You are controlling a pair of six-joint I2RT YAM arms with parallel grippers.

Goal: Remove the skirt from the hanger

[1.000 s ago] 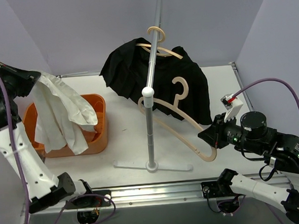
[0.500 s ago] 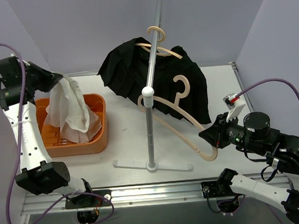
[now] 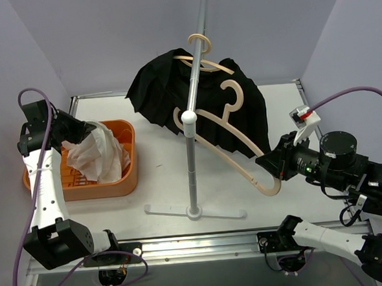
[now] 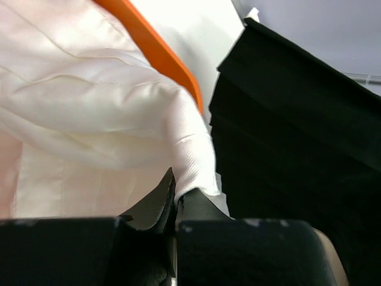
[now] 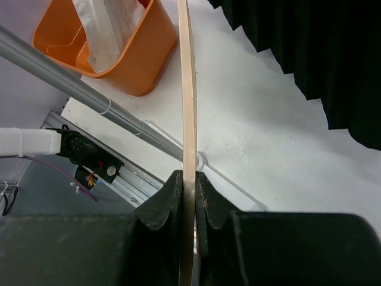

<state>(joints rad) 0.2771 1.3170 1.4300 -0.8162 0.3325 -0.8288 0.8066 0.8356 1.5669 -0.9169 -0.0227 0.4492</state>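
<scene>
A white skirt (image 3: pixel 99 155) lies bunched in the orange basket (image 3: pixel 131 163), with one corner still pinched in my left gripper (image 3: pixel 85 131). In the left wrist view that gripper (image 4: pixel 176 190) is shut on the white fabric (image 4: pixel 107 113), just above the basket rim (image 4: pixel 156 52). The bare wooden hanger (image 3: pixel 233 147) slants across the rack pole, and my right gripper (image 3: pixel 275 166) is shut on its lower end. Seen from the right wrist, the fingers (image 5: pixel 189 179) clamp the thin hanger edge (image 5: pixel 187 89).
A black pleated garment (image 3: pixel 161 86) hangs on a second wooden hanger (image 3: pixel 205 64) on the metal rack pole (image 3: pixel 191 169), whose base rests mid-table. The black cloth (image 4: pixel 297 149) fills the right of the left wrist view. Grey walls enclose three sides.
My left arm has swung down and lowered the white skirt from hanging above the basket into it. My right gripper has shifted slightly right and lifted the bare hanger a little.
</scene>
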